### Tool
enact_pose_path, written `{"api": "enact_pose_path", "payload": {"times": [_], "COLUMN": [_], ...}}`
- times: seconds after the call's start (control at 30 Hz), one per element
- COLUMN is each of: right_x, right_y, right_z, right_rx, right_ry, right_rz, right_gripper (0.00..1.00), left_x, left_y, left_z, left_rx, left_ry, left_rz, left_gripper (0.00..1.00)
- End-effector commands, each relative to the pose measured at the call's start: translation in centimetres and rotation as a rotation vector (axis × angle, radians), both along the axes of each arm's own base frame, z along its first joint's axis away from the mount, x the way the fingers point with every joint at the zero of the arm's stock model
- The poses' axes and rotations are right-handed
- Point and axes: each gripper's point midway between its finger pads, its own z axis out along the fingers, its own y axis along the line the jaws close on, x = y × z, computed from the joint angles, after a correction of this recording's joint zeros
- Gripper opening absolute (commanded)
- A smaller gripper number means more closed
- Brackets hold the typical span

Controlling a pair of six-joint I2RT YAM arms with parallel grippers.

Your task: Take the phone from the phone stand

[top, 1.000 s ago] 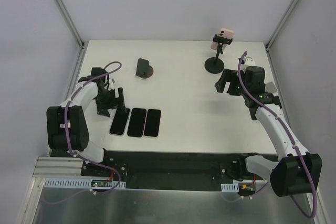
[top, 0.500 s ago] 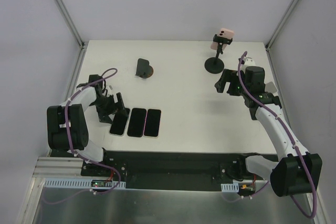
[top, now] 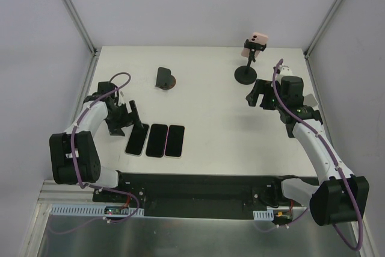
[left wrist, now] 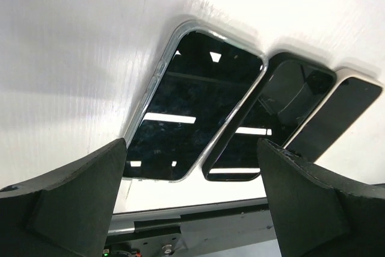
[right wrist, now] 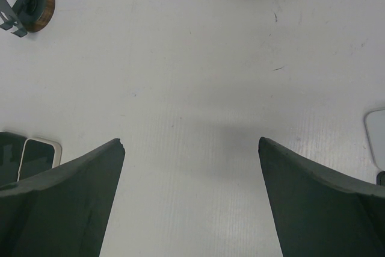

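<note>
Left end effector [top: 127,115]: spread, we back it off the phones [top: 157,140] beneath.
Right end effector [top: 254,95]: spread; phone [top: 258,41] on stand [top: 245,75] waits ahead.

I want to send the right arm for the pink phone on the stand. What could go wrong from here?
1. The pink phone sits high in a clamp on a thin-stemmed stand; a one-armed pull may tip or drag it.
2. The right gripper, open, is well above the table beside the stand and could clip the stem while rising.
3. The left gripper hovers open by the leftmost flat phone and might nudge it.
</note>
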Motion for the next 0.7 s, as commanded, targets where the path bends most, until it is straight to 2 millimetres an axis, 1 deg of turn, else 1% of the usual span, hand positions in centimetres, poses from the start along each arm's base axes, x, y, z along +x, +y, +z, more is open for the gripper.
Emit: {"api": "enact_pose_path", "payload": {"times": [0.0,0.2,0.37,0.4,0.67], "right_x": [0.8,0.7,0.6,0.6,0.6], "right_y": [0.5,0.6,0.5,0.5,0.6], "right_z": [2.5,2.5,2.4,2.4,2.3], "right_rx": [0.022,0.024,0.025,0.024,0.028], "right_ry": [-0.065,-0.067,-0.067,-0.067,-0.065], "right_rz": [0.011,0.013,0.012,0.01,0.012], "right_gripper": [0.96,0.96,0.96,0.96,0.96], "left_x": [1.3,0.4,0.2,-0.1,-0.9], "left_y": [0.2,0.5,-0.1,-0.2,-2.4], "left_z": [1.4,-1.2,-1.9,-2.2,-2.6], "left_rx": [0.01,0.021,-0.014,-0.021,-0.147], "left_ry": [-0.047,0.05,0.071,0.085,0.106], "left_rz": [0.013,0.0,-0.01,-0.011,-0.038], "left_gripper": [0.88,0.89,0.89,0.89,0.89]}}
